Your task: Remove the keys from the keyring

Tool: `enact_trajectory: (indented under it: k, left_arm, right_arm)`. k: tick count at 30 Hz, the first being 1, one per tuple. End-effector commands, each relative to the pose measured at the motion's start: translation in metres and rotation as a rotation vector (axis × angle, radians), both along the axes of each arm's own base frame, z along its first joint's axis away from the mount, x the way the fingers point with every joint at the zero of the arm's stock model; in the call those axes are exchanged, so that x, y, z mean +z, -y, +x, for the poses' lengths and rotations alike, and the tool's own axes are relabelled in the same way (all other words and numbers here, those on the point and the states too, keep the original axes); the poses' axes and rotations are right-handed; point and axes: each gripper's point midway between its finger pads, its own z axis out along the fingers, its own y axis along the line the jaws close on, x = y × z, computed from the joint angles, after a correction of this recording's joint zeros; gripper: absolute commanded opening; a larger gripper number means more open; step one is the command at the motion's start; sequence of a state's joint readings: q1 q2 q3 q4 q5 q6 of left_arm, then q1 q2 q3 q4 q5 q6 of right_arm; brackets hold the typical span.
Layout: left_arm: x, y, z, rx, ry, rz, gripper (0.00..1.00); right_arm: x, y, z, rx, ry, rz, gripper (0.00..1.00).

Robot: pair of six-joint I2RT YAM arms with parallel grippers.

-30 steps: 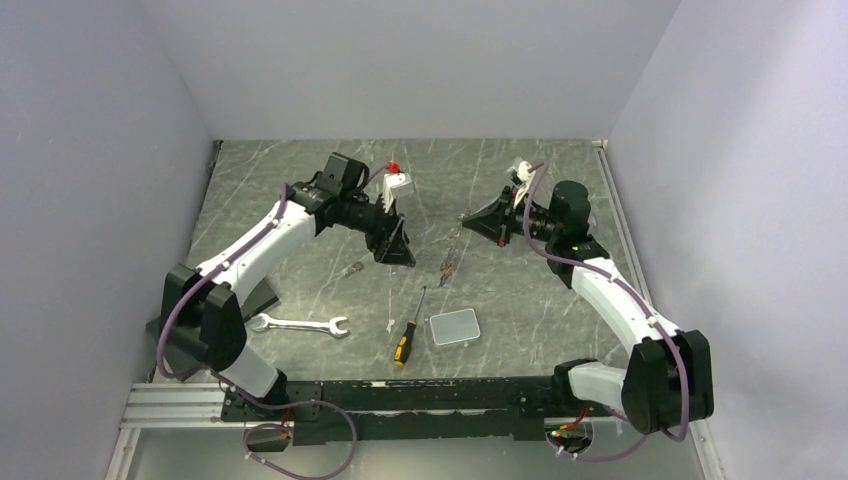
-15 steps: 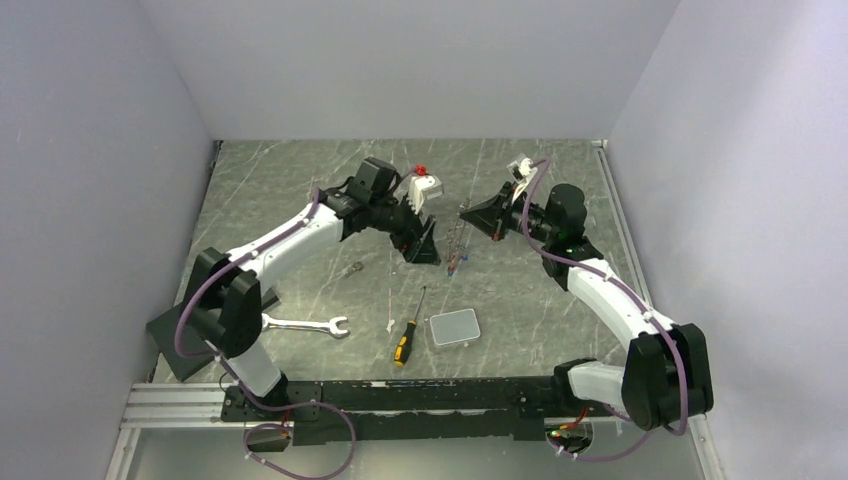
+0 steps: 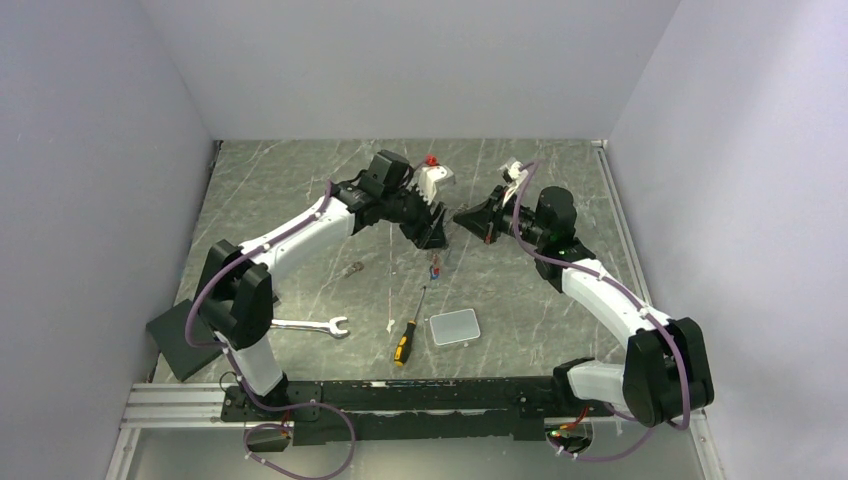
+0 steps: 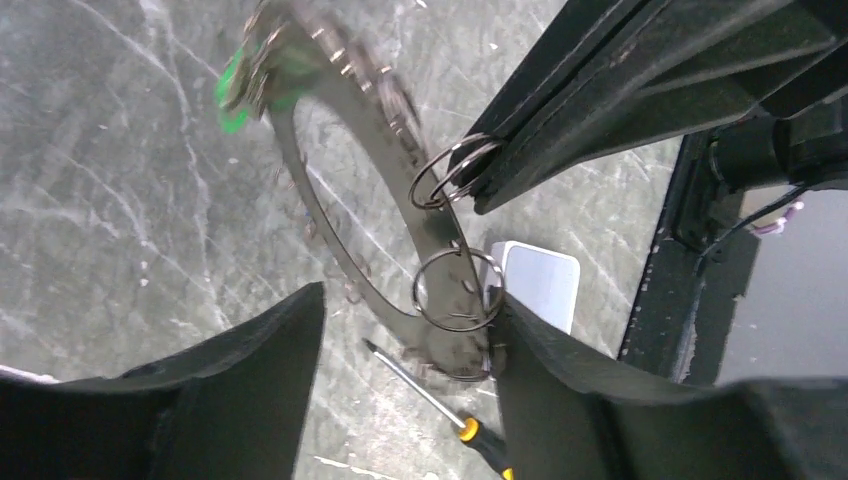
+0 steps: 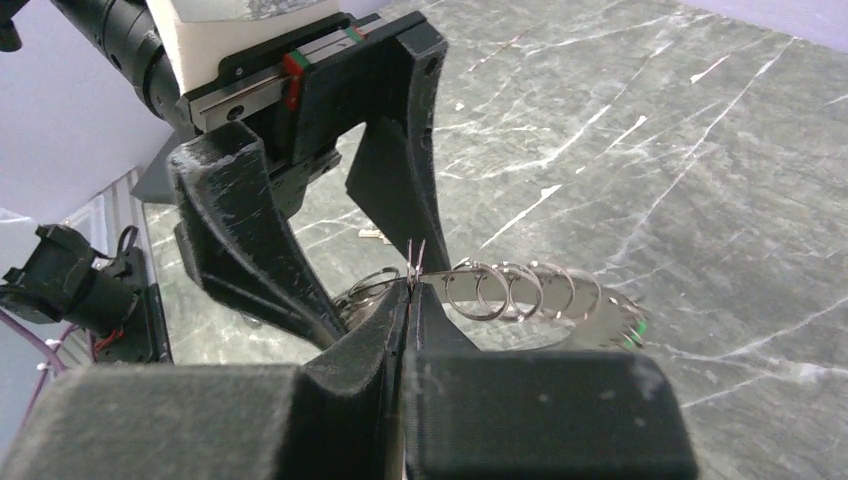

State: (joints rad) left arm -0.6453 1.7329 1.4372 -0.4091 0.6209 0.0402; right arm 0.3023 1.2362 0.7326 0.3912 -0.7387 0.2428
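Right hand (image 5: 410,290) pinched shut on the keyring (image 4: 437,225), held above the bench (image 3: 300,200)
Left hand (image 4: 410,300) open, gripping nothing, its fingers (image 4: 250,380) straddling the loop; keys (image 3: 436,266) dangle beneath, at 1 o'clock from the screwdriver (image 3: 405,340).

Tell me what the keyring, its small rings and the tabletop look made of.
The keyring looks like dull grey metal, a thin flat band. The small rings look like bright steel wire, judging by shine and double coils. The tabletop looks like dark grey-green stone with white veins, possibly printed laminate.
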Motion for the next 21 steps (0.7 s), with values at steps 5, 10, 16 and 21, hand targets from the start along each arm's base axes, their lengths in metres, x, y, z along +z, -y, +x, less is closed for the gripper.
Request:
enact_trajectory:
  k: [5,10,16,21]
  left_arm:
    - [0.017,-0.004,0.007,0.005,0.083,0.015,0.17]
    - [0.023,-0.012,-0.001,-0.03,0.086,0.014,0.0]
    - [0.036,-0.024,-0.017,-0.102,0.077,-0.01,0.0]
    - [0.045,-0.032,-0.035,-0.179,0.073,-0.012,0.0]
  right_arm:
    - [0.021,-0.003,0.0,0.016,0.08,0.026,0.0]
    - [0.021,-0.003,-0.004,0.045,0.081,0.007,0.05]
    - [0.028,-0.001,-0.019,0.159,0.132,-0.083,0.62]
    - [0.029,0.003,-0.041,0.306,0.216,-0.22,0.83]
